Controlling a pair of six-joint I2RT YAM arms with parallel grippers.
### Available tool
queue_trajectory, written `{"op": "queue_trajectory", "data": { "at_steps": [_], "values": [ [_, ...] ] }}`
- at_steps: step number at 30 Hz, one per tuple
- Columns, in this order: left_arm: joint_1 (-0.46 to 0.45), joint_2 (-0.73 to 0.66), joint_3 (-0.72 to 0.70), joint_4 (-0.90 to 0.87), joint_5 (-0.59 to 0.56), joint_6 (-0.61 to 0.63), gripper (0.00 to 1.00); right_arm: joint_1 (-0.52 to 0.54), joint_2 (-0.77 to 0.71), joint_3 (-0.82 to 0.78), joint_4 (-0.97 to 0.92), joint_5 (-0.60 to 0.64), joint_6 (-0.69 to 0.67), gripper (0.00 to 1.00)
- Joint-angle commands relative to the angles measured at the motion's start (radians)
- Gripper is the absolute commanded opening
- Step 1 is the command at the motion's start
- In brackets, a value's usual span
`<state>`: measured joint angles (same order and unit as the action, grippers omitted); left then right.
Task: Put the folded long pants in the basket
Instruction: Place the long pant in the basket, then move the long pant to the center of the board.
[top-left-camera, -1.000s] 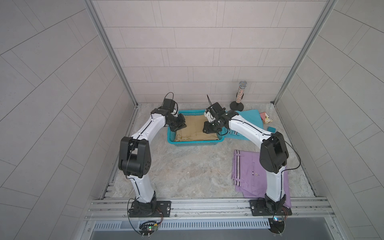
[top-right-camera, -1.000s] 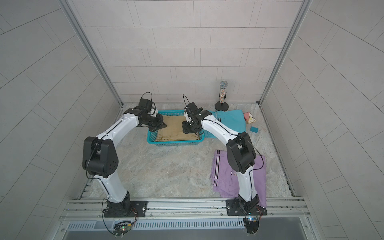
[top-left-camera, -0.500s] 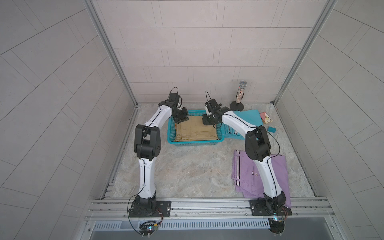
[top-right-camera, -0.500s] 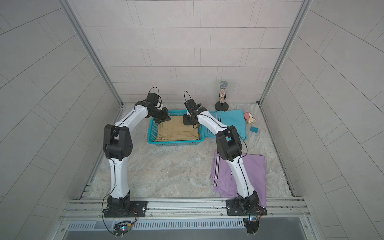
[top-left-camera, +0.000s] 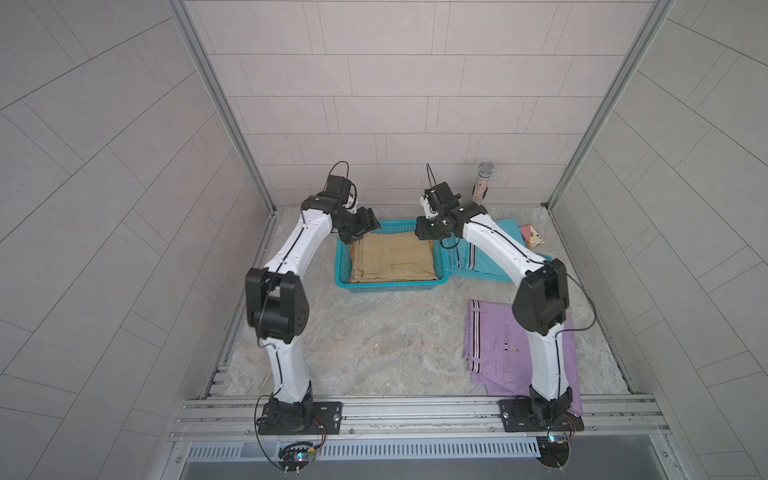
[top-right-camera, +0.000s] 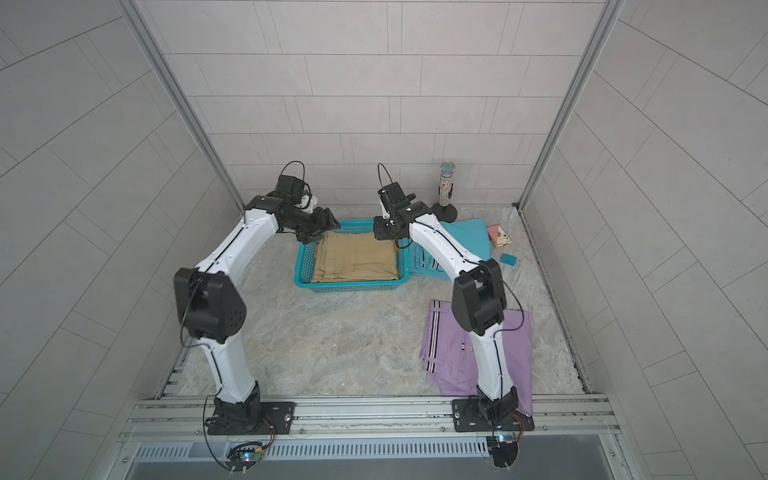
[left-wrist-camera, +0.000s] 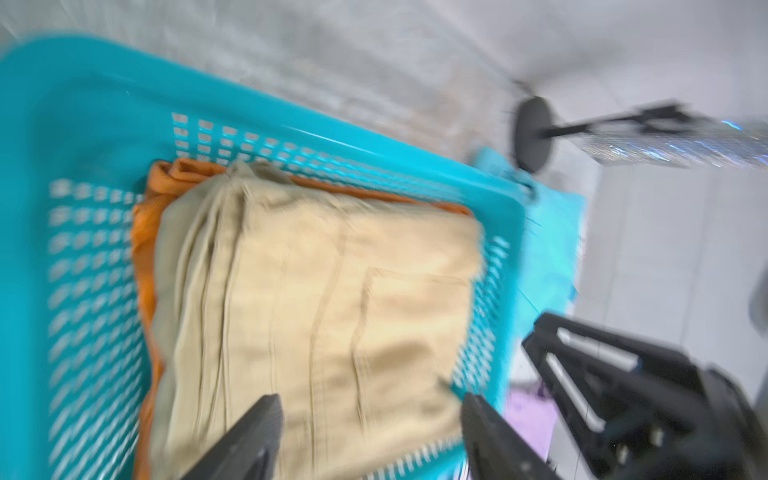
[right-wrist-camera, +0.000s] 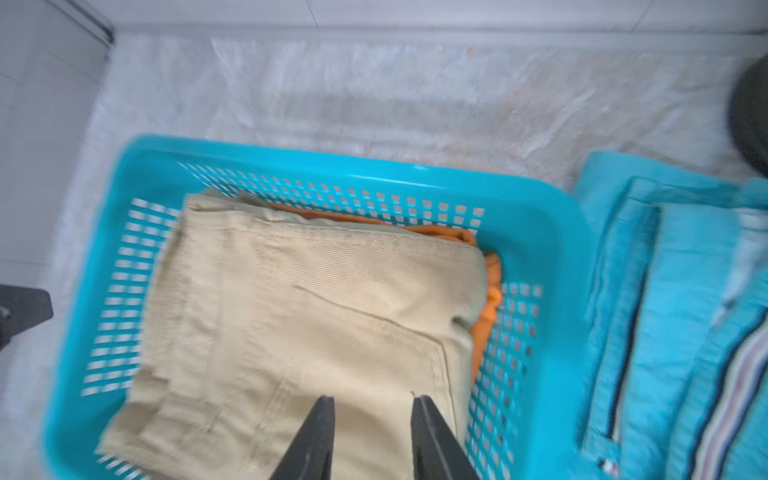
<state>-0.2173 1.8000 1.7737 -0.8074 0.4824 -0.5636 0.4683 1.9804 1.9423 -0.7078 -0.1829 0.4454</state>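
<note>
The turquoise basket (top-left-camera: 390, 286) stands at the back middle of the table and shows in both top views (top-right-camera: 353, 286). Tan folded pants (top-left-camera: 392, 259) lie on top inside it, over orange pants (right-wrist-camera: 484, 328) that show only as an edge (left-wrist-camera: 143, 249). Turquoise striped pants (top-left-camera: 482, 257) lie on the table against the basket's right side. Lilac striped pants (top-left-camera: 498, 353) lie at the front right, partly under the right arm. My left gripper (left-wrist-camera: 370, 401) hangs wide open over the basket's back left corner (top-left-camera: 358, 232). My right gripper (right-wrist-camera: 372, 399) is narrowly open and empty above the back right corner (top-left-camera: 424, 233).
A glittery tube on a black round stand (top-left-camera: 482, 187) is at the back wall, right of the basket. A small pink box (top-left-camera: 532, 237) and a small teal block (top-right-camera: 508, 259) lie at the back right. Aluminium posts and tiled walls close in the table.
Both grippers have lifted from the tan pants' sides and drawn back above the basket's rear corners. The left gripper has opened wide. The tan pants stay in the basket.
</note>
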Motion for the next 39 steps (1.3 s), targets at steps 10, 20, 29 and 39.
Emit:
{"op": "queue_trajectory", "data": {
  "at_steps": [10, 20, 29, 39],
  "values": [
    [-0.51, -0.808, -1.062, 0.559, -0.26, -0.456, 0.98, -0.098, -0.875, -0.809, 0.192, -0.029, 0.119, 0.58],
    [-0.749, -0.599, -1.363, 1.016, -0.356, -0.538, 0.99, -0.244, -1.232, -1.113, 0.075, -0.054, 0.113, 0.72],
    [-0.804, -0.185, -1.297, 1.273, -0.232, -0.559, 0.99, -0.336, -1.345, -1.205, -0.051, 0.001, 0.142, 0.83],
    [-0.875, 0.095, -1.143, 1.329, -0.155, -0.586, 0.99, -0.369, -1.353, -1.263, -0.181, 0.15, 0.295, 0.77]
  ]
}}
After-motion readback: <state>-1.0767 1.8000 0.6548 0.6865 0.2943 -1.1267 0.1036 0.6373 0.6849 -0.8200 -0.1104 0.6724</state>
